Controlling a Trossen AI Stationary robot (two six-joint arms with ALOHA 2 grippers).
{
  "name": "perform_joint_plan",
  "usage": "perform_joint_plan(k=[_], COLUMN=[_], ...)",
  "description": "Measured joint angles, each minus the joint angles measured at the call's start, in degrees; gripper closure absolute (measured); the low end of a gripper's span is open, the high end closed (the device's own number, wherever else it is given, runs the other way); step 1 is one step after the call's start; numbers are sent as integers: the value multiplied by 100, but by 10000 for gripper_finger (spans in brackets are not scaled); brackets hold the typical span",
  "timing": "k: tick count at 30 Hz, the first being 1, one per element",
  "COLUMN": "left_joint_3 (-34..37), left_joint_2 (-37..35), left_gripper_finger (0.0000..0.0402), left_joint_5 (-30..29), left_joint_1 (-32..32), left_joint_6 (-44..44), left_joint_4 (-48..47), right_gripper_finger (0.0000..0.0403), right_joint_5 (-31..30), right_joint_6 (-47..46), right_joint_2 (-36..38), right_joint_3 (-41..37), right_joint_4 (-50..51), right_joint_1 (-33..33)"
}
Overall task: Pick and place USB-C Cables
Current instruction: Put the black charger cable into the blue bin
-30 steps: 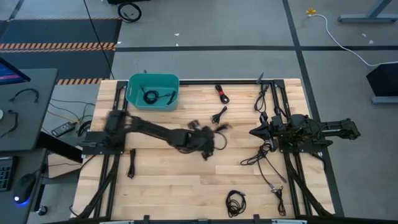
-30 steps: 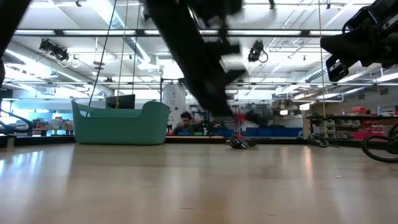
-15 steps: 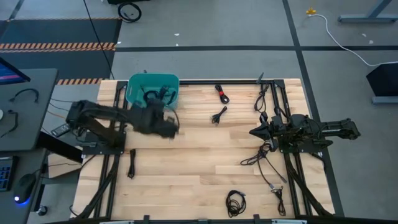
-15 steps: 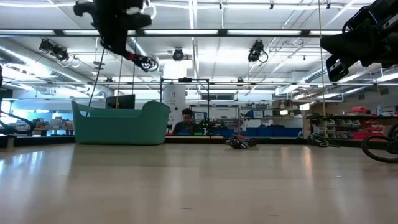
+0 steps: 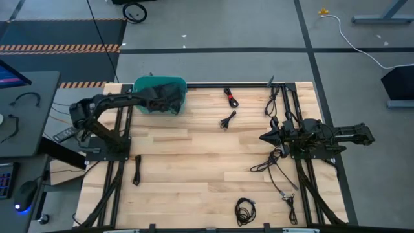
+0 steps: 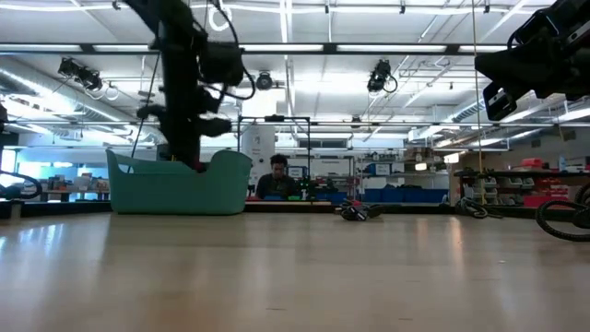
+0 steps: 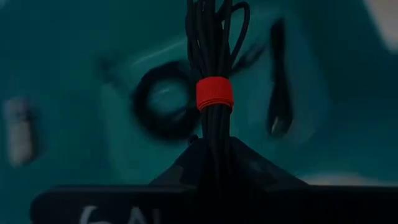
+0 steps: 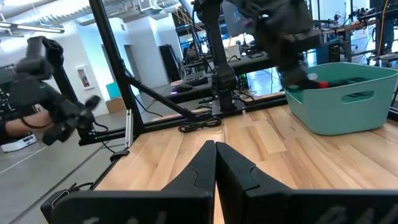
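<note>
Your left gripper's (image 7: 211, 146) fingers are pinched on a red-tied USB-C cable (image 7: 213, 68) over the teal bin (image 5: 139, 103), so an off-center release could drape it across the rim.

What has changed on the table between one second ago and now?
The left gripper, shut on a red-tied cable, swung from mid-table to above the teal bin, where it now hangs over cables already inside. The right gripper stayed shut and parked at the right side. The loose cables on the table did not move.
</note>
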State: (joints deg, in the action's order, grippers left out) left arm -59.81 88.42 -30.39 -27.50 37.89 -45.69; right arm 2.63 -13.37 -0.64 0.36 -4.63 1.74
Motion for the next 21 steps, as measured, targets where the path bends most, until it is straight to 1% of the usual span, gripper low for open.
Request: perform_joint_plan(k=[4, 7, 10, 15, 18, 21], left_joint_3=[437, 639, 767, 708, 519, 417], left_joint_2=[0, 1, 2, -48, -318, -768], left_gripper_finger=[340, 335, 311, 233, 190, 163], left_joint_5=[390, 485, 514, 1032, 1096, 1009], left_joint_1=[-447, -597, -718, -858, -840, -639], left_joint_6=[-107, -112, -112, -456, -711, -908], left_joint_4=[1380, 1831, 1878, 1706, 1518, 1406], right_gripper_finger=[390, 390, 390, 390, 390, 390], right_joint_5=[0, -1, -2, -1, 0, 0], right_joint_6=[-2, 0, 0, -1, -2, -2], right_joint_2=[0, 0, 0, 0, 0, 0], right_joint_3=[0, 0, 0, 0, 0, 0], right_joint_4=[0, 0, -2, 0, 0, 0], right_joint_1=[0, 0, 0, 0, 0, 1])
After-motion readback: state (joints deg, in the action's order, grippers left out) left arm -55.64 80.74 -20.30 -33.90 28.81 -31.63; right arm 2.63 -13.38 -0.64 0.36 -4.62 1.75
